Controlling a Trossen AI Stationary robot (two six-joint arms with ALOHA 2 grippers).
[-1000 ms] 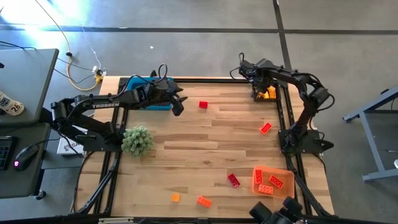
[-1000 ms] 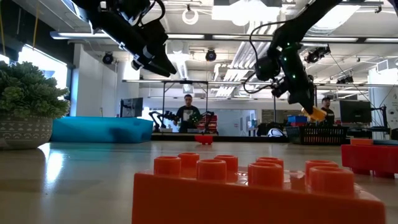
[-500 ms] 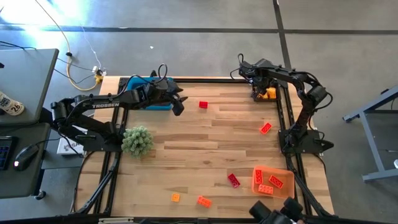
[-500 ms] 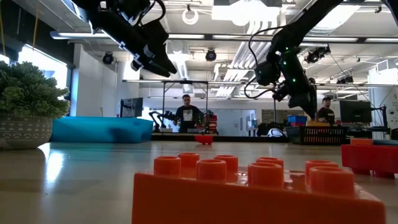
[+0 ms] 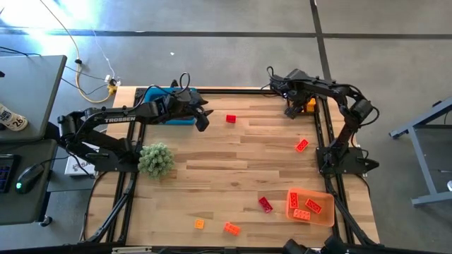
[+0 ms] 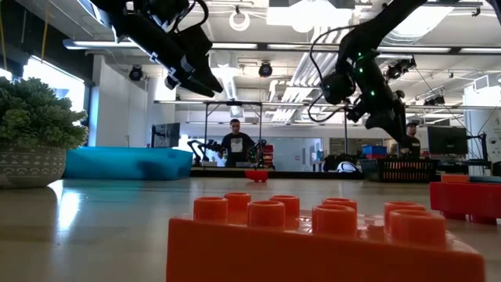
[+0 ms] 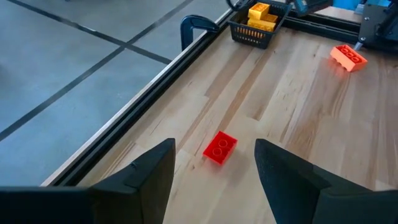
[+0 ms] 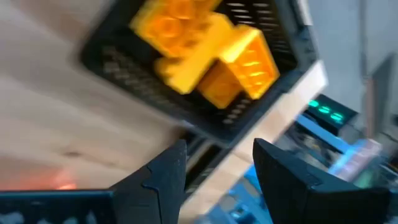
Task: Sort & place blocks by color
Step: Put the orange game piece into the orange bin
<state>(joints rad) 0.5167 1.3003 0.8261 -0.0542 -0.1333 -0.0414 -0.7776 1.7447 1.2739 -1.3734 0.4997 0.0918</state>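
Now my right claw (image 5: 292, 108), parted and empty, hovers beside the black mesh basket (image 8: 205, 134) holding yellow studded bricks (image 8: 208, 53); next, the red brick (image 5: 301, 145) nearby needs fetching.

Robotics lab, exposed ceiling ducts (image 6: 258, 16), monitors (image 6: 446, 139), concrete floor (image 5: 212, 42) (taped lines), person (image 6: 236, 141) at distant bench
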